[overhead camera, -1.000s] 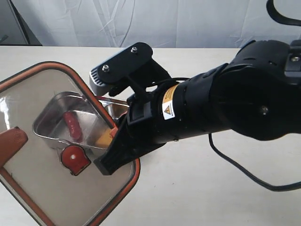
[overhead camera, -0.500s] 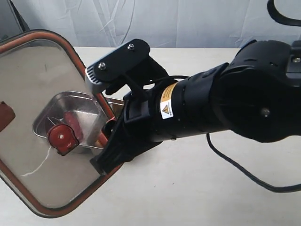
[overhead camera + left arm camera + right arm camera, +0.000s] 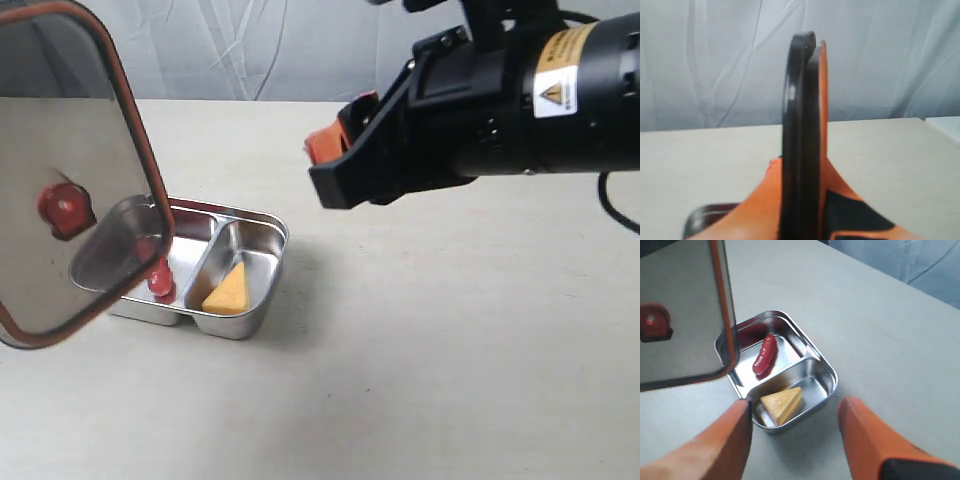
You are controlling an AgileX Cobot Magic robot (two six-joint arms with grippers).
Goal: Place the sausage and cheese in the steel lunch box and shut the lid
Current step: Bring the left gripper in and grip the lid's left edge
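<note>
W/ sausage [image 3: 765,354] & cheese [image 3: 782,404] lying in separate compartments of the lunch box [image 3: 832,377] well below and off to the left of the spread, empty right tool [image 3: 335,165], the closing step is coming up: left tool [image 3: 800,210] is clenching the lid [image 3: 800,100] tilted in air, needing levelling & lowering onto the box.

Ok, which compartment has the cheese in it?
The right-hand one in the exterior view: the cheese lies there alone; the sausage is in the left one, partly behind the lid.
</note>
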